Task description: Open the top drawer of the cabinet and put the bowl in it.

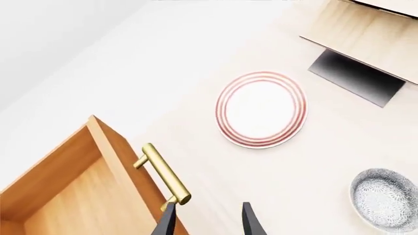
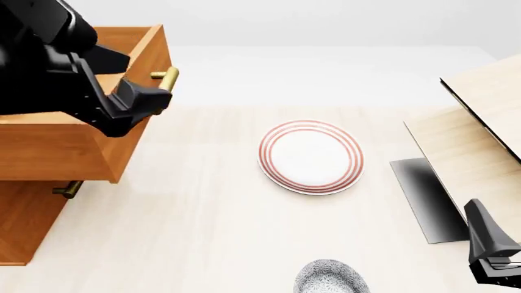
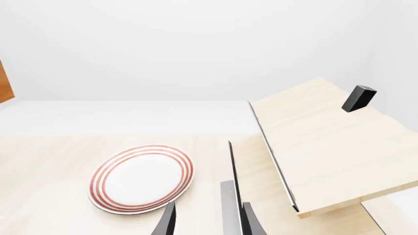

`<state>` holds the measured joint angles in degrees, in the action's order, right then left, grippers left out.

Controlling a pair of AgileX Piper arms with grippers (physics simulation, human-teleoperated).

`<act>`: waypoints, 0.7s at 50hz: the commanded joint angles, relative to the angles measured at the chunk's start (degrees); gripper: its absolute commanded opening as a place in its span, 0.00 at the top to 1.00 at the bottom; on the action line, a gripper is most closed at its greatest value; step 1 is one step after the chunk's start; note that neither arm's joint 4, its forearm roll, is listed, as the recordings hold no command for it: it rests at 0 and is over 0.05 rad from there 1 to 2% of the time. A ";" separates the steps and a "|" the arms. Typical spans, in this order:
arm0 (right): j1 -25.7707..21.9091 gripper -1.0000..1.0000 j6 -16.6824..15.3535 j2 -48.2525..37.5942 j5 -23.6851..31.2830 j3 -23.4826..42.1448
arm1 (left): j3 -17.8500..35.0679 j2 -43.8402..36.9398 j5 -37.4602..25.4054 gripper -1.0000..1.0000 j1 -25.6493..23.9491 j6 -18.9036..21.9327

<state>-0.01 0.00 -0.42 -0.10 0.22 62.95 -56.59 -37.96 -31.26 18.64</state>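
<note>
Near me the bowl (image 2: 331,278) waits on the counter (image 2: 204,232), between my end effectors. Left end effector (image 1: 209,218), fingers parted and empty, hangs just beside the handle (image 1: 163,177) of the pulled-out top drawer (image 2: 77,143).

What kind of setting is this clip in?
Probably a simulated tabletop rather than a real room: a pale table against blank white, bearing only a cabinet with its top drawer open, a plate, a bowl and a light wooden shelf with a small black object on it.
</note>
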 commanded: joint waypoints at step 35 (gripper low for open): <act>0.01 0.00 0.01 0.08 0.02 -0.04 | -9.30 -3.72 10.87 0.00 -11.41 -11.13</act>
<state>-0.01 0.01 -0.42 -0.10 0.22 55.53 -58.68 -29.68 -40.25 10.05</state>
